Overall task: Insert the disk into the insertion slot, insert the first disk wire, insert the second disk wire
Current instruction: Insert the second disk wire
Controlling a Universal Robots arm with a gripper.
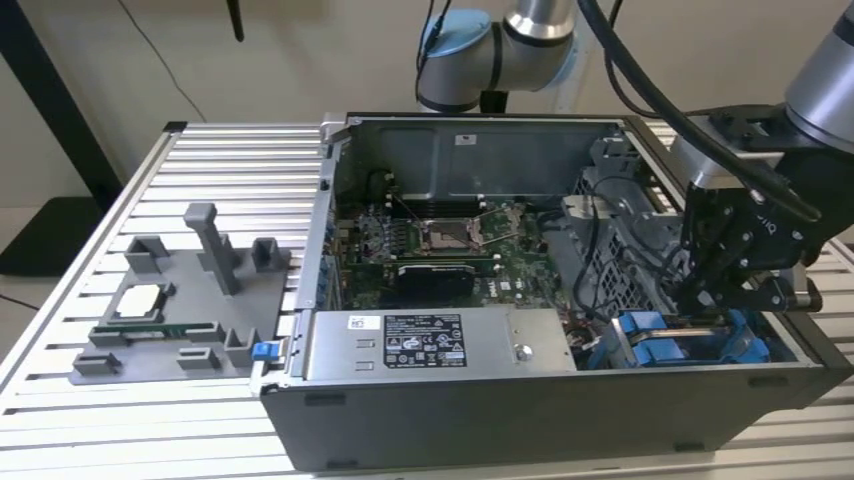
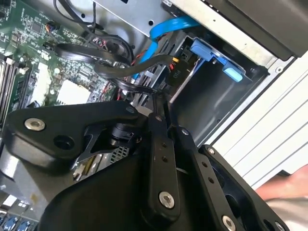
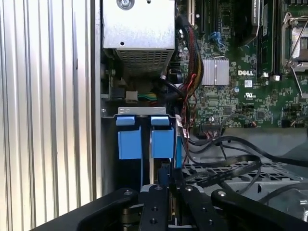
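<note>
Disk (image 3: 144, 139) in its bright blue carrier sits upright in the insertion slot (image 1: 694, 345), the grey drive bay at the corner of the open computer case (image 1: 534, 420) toward the exterior view's right, next to the silver power supply (image 1: 441, 345). My gripper (image 1: 727, 290) hangs directly over that bay, close above the blue carrier tabs, and its fingers are together. Black cables (image 3: 226, 149) and a blue data cable (image 2: 166, 29) run beside the bay, near the green motherboard (image 3: 240, 86).
</note>
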